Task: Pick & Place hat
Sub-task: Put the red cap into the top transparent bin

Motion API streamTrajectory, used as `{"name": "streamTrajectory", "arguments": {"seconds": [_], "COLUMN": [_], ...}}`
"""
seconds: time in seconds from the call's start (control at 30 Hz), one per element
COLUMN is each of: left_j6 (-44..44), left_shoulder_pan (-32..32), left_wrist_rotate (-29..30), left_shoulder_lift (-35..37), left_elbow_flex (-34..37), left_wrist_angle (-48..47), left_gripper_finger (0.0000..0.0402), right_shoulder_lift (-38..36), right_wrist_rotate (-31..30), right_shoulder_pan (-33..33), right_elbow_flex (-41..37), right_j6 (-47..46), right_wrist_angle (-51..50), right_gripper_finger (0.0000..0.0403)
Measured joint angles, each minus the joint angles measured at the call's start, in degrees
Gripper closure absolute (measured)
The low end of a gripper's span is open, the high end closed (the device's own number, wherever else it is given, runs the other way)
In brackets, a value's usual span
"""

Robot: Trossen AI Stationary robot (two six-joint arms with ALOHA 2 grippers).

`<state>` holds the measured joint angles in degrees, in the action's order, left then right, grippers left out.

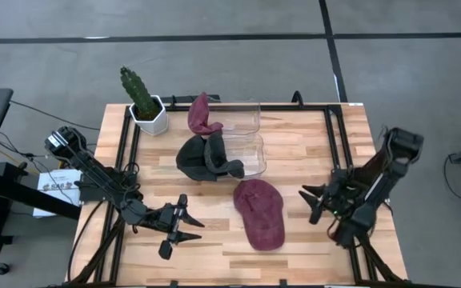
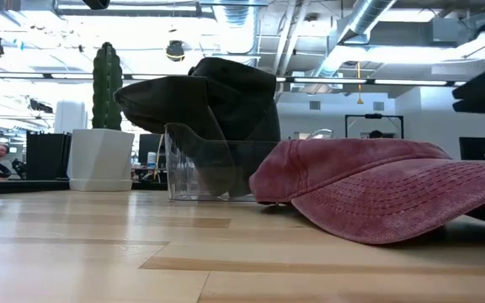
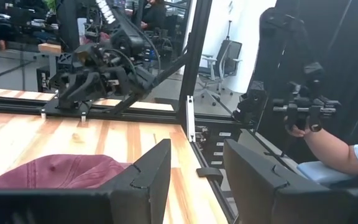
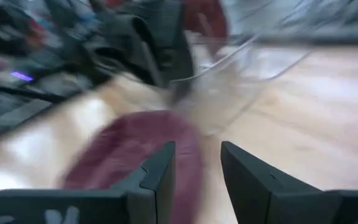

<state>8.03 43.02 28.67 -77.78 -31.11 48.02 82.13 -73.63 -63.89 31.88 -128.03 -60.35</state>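
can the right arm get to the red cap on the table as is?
Probably yes. The red cap lies flat on bare wood, apart from the clear bins. The right hand, open and empty, sits just beside it with nothing between them.

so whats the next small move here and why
Probably bring the right gripper in over the red hat. That hat lies loose on the table, outside the clear bin, and both grippers are open and empty, the left gripper waiting nearby.
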Motion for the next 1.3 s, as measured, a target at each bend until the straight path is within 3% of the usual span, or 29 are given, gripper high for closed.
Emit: {"name": "streamTrajectory", "arguments": {"seconds": [0.17,0.37,0.63,0.77,0.93,1.2,1.3], "left_j6": [-0.1,-1.6,-1.7,-1.7,-1.7,-1.7,-1.7], "left_shoulder_pan": [-0.1,-0.1,-0.1,-0.1,-0.1,-0.1,-0.1], "left_wrist_rotate": [0.4,0.5,0.5,0.5,0.5,0.4,0.4], "left_shoulder_lift": [0.0,0.0,0.0,0.0,0.0,0.0,0.0], "left_elbow_flex": [0.0,0.0,0.0,0.0,0.0,0.0,0.0], "left_wrist_angle": [0.0,0.0,0.0,0.0,0.0,0.0,0.0], "left_gripper_finger": [0.0257,0.0257,0.0257,0.0257,0.0257,0.0257,0.0257], "right_shoulder_lift": [-7.8,-9.9,-3.1,0.4,0.2,-0.3,-0.3], "right_wrist_rotate": [-6.0,-4.7,10.8,13.4,15.6,28.0,29.7], "right_shoulder_pan": [-2.1,1.1,10.7,14.4,17.6,23.2,24.5], "right_elbow_flex": [-7.8,-8.2,-8.2,-8.2,-8.2,-8.2,-8.2], "right_j6": [11.0,32.0,59.1,69.0,73.6,72.3,72.5], "right_wrist_angle": [18.3,28.2,48.7,57.9,63.3,68.9,69.8], "right_gripper_finger": [0.0285,0.0285,0.0285,0.0285,0.0284,0.0284,0.0281]}}
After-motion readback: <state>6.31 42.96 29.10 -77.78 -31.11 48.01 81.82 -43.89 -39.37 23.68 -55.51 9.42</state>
